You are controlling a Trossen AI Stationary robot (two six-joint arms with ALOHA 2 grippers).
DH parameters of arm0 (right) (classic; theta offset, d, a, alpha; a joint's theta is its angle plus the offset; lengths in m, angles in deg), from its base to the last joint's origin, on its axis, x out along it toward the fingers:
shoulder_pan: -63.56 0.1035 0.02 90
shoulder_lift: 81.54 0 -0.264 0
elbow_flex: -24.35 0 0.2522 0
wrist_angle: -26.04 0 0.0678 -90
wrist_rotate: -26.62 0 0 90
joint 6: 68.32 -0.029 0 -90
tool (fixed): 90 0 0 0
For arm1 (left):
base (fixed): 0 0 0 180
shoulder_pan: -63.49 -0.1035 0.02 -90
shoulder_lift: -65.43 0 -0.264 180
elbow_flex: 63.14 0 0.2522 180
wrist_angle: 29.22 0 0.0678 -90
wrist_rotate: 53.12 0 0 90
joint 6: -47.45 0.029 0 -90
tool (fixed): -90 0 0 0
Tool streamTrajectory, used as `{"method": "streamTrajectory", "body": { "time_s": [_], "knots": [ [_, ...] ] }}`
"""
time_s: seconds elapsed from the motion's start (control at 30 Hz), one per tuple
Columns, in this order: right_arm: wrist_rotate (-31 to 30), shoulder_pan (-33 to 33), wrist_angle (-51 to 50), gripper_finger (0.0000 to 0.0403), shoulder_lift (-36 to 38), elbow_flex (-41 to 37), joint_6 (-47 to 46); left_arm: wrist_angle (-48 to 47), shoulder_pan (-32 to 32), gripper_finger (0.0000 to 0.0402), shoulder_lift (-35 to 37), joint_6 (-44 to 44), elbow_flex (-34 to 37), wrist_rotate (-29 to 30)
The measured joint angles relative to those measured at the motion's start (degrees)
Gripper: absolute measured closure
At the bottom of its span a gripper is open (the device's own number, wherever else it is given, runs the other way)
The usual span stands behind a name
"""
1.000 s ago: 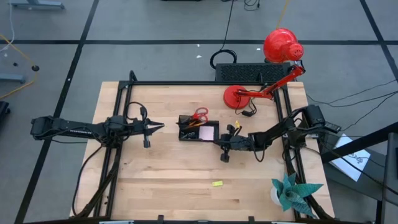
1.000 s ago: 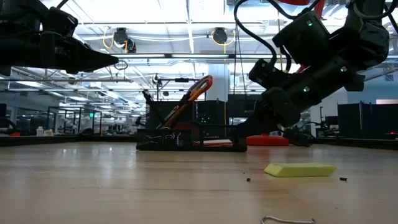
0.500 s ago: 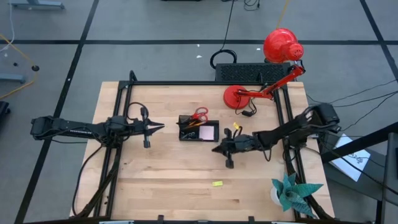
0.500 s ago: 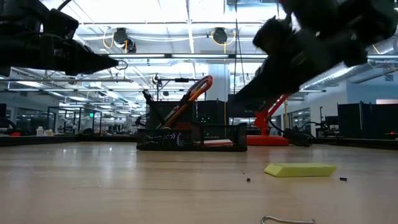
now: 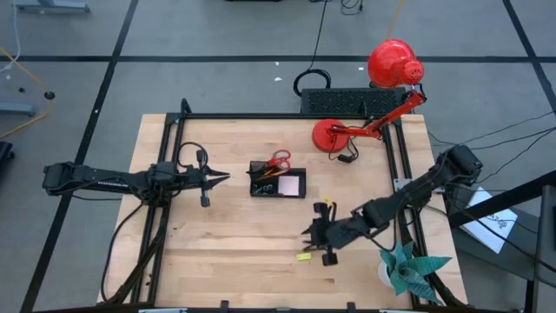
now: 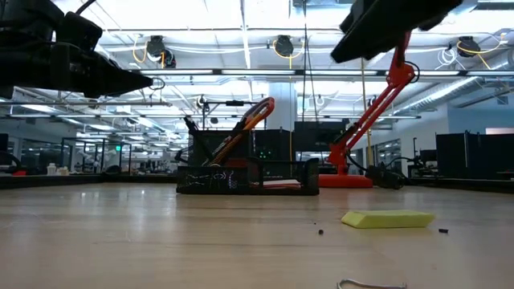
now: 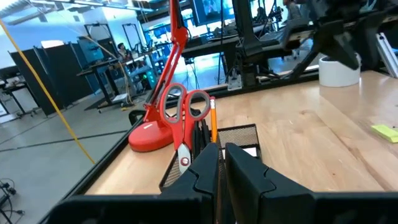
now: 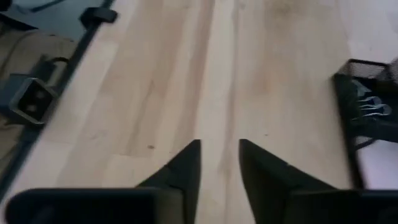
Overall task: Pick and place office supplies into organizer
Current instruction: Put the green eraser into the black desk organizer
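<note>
Wooden table (image 5: 226, 243) carries almost everything already sorted: the black organizer (image 5: 278, 183) near its middle holds the red scissors (image 5: 278, 160), pencils and pink pad, and only the small yellow piece (image 5: 303, 256) lies loose toward the near edge. The left gripper (image 5: 221, 177) waits well to the organizer's left, its fingers (image 7: 249, 177) nearly together around nothing. The right gripper (image 5: 310, 235) hovers just beside the yellow piece, fingers (image 8: 186, 168) a narrow gap apart and empty. That piece looks flat and light, so a descent slightly off centre would likely nudge it away, or the tips could scrape the wood and close on air.
</note>
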Motion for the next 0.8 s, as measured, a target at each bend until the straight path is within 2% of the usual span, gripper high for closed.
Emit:
{"method": "streamTrajectory", "body": {
  "time_s": [0.2,0.33,0.57,0.8],
  "knots": [
    [-0.1,2.3,-1.6,0.0219,-1.3,0.0,-5.3,-0.1,0.0,0.0364,0.0,-0.3,0.0,0.0],
    [-0.1,2.5,0.2,0.0182,-3.8,0.1,-7.6,-0.2,0.0,0.0364,0.0,-0.6,0.0,0.0],
    [0.3,2.7,1.7,0.0168,-10.4,0.0,-8.6,-0.5,0.0,0.0364,0.0,-0.6,0.0,0.0],
    [3.5,3.6,4.2,0.0167,-14.4,0.0,-11.5,-1.1,0.0,0.0364,0.0,-0.8,0.0,0.0]
  ]
}}
